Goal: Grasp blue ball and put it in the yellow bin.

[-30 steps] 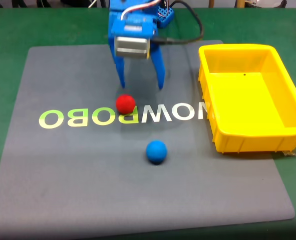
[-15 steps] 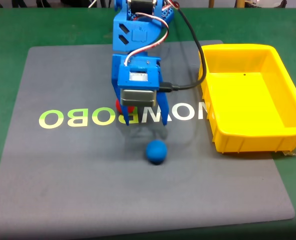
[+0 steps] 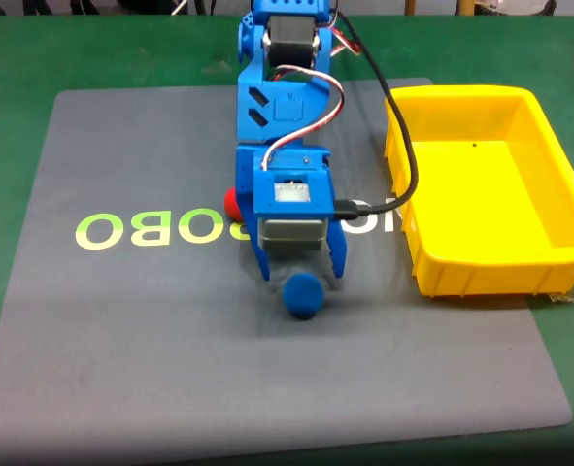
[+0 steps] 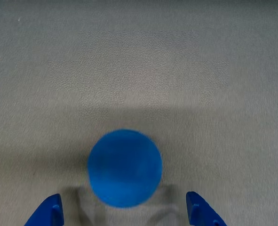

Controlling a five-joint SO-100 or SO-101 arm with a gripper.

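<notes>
The blue ball (image 3: 303, 295) rests on the grey mat, just in front of my blue gripper (image 3: 301, 273), which hangs over it with its fingers spread to either side. In the wrist view the ball (image 4: 124, 168) lies low in the middle, and my gripper (image 4: 124, 214) is open, its two blue fingertips (image 4: 49, 214) apart from the ball on both sides. The yellow bin (image 3: 461, 277) stands empty at the right edge of the mat. Behind my arm, a sliver of a red ball (image 3: 231, 203) shows.
The grey mat (image 3: 121, 330) carries pale "MOWROBO" lettering (image 3: 131, 230) and lies on a green table. A black cable (image 3: 398, 170) loops from the arm close to the bin's left wall. Open mat stretches to the left and front.
My arm has reached forward and down from the back of the mat, passing over the red ball, and the open gripper now stands right over the blue ball. Neither ball has moved.
</notes>
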